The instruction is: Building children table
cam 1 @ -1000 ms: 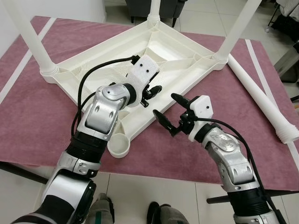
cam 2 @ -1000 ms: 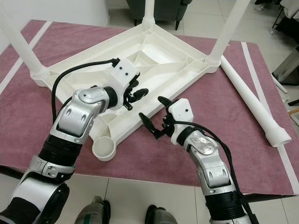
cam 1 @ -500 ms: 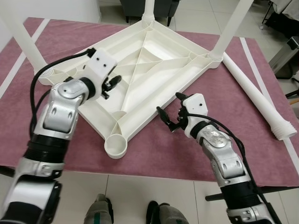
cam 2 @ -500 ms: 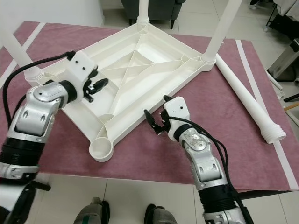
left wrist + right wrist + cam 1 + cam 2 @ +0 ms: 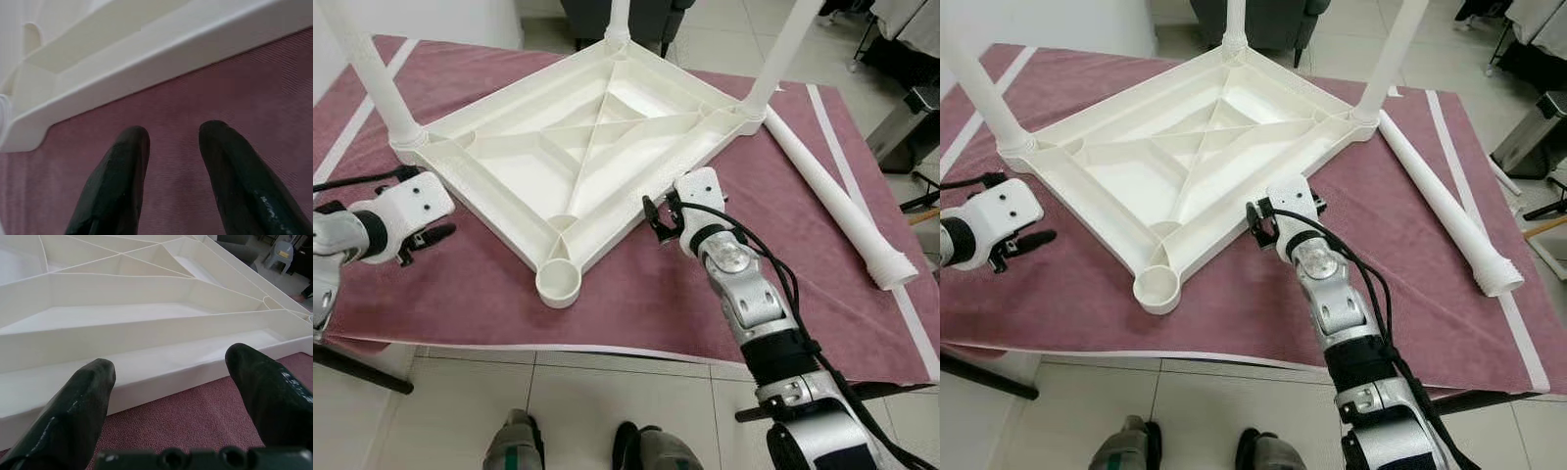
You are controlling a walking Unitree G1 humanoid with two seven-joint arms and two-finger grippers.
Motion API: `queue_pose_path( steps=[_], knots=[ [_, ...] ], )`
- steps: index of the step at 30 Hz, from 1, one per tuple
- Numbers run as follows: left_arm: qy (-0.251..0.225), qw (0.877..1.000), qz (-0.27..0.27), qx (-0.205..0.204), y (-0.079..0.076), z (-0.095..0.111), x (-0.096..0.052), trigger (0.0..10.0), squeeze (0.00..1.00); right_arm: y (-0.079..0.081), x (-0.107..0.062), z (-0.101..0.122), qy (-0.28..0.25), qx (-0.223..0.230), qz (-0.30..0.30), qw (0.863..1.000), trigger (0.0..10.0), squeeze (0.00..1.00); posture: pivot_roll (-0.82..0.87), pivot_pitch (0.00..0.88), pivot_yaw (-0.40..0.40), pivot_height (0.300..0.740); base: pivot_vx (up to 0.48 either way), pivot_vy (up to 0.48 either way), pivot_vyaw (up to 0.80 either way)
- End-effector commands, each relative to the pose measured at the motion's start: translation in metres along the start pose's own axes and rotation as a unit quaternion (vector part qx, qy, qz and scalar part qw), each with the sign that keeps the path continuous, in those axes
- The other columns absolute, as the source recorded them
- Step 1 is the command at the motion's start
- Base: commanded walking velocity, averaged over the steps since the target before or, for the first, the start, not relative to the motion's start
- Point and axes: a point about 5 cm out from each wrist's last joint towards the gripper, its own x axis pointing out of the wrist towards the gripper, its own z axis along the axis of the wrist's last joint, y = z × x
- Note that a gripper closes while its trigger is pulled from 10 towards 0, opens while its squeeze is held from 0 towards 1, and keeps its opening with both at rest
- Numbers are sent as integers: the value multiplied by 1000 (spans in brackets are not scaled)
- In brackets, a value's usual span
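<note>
In the left eye view the white tabletop (image 5: 578, 162) lies upside down on a maroon cloth (image 5: 636, 304), ribbed underside up. Three legs stand in its corner sockets at about 9, 12 and 2 o'clock; all three run out past the top of the picture, so their ends cannot be seen. The socket (image 5: 558, 284) at 6 o'clock holds no leg. The loose leg (image 5: 832, 201) lies on the cloth at 3 o'clock, just beside the tabletop's right corner. The right gripper (image 5: 658, 217) sits at the tabletop's lower right edge, its fingers small and partly hidden behind the wrist housing. The left gripper (image 5: 429, 240) hovers over the cloth at 9 o'clock, apart from the tabletop; its arm is cut off by the picture's edge.

The right eye view shows the same layout, and a grey chair (image 5: 1268, 22) beyond the tabletop, mostly cropped.

In the left wrist view the two black fingers (image 5: 120, 181) stand slightly parted with cloth between them, grasping nothing.

In the right wrist view the fingers (image 5: 73, 411) are spread wide, released, facing the tabletop's rim.
</note>
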Motion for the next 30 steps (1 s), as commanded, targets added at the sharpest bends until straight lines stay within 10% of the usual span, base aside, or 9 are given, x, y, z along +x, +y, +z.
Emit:
queue_pose_path(
  steps=[1,8,13,21,23,25,30],
  knots=[
    [-14,1000,-11,20,-5,8,5,10000,0,-3,0,-20,47,-1,-22,999,10000,0,163,205,-53,740,0,0,0],
    [-47,998,2,35,7,23,1,10000,0,4,-3,-5,-6,10,18,1000,10000,0,156,209,-47,740,0,0,0],
    [-95,986,-21,138,12,44,-9,10000,0,12,-26,11,-83,48,100,990,10000,0,155,210,-49,740,0,0,0],
    [-89,952,-108,273,2,50,-12,10000,0,11,-45,-10,-42,30,111,992,10000,0,140,208,-46,740,0,0,0],
    [-73,935,-139,319,5,48,-12,10000,173,12,-51,-17,-31,29,109,993,10000,0,136,207,-41,740,0,0,0],
    [-62,922,-159,349,7,46,-12,10000,1000,12,-52,-19,-28,31,106,994,10000,0,132,206,-38,740,0,0,0],
    [-62,910,-179,368,12,48,-14,10000,1000,8,-52,-17,-32,37,100,994,10000,0,129,202,-34,740,0,0,0]
  ],
)
